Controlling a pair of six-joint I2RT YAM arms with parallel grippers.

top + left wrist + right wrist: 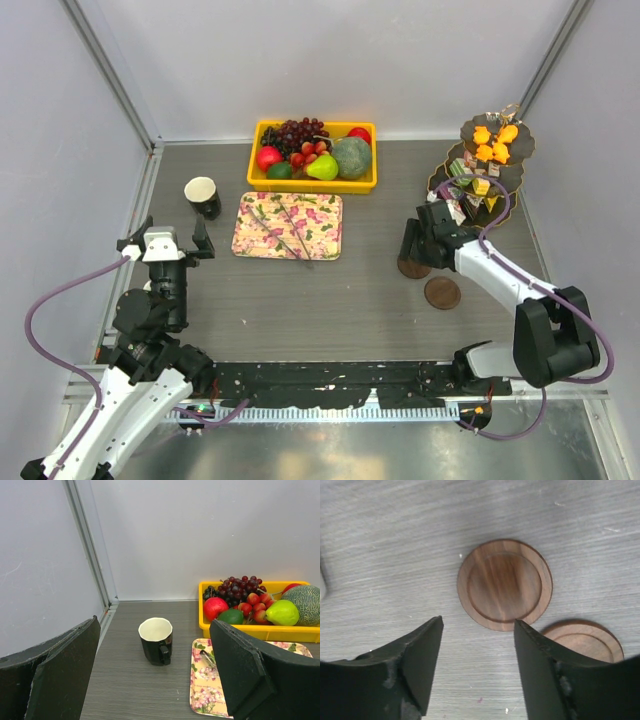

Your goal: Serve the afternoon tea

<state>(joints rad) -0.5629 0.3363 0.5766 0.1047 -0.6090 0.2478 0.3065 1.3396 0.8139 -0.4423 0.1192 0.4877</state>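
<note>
A black cup (pixel 203 196) with a pale inside stands at the back left. In the left wrist view the cup (pixel 156 641) is ahead of my left gripper (pixel 155 625), handle towards me. The left gripper (pixel 170 232) is open and empty, short of the cup. The dark three-tier stand (pixel 447 170) is at the back right, with orange pastries (pixel 495 140) on top and cake pieces (pixel 470 182) lower down. My right gripper (pixel 415 255) is open and empty over a round wooden coaster (pixel 505 585), just short of it. The light-blue cup does not show.
A second wooden coaster (pixel 442 293) lies nearer, also in the right wrist view (pixel 582 640). A floral tray (pixel 288 226) lies mid-table, right of the cup. A yellow bin (pixel 262 182) of fruit stands behind it. Walls close the left and right sides.
</note>
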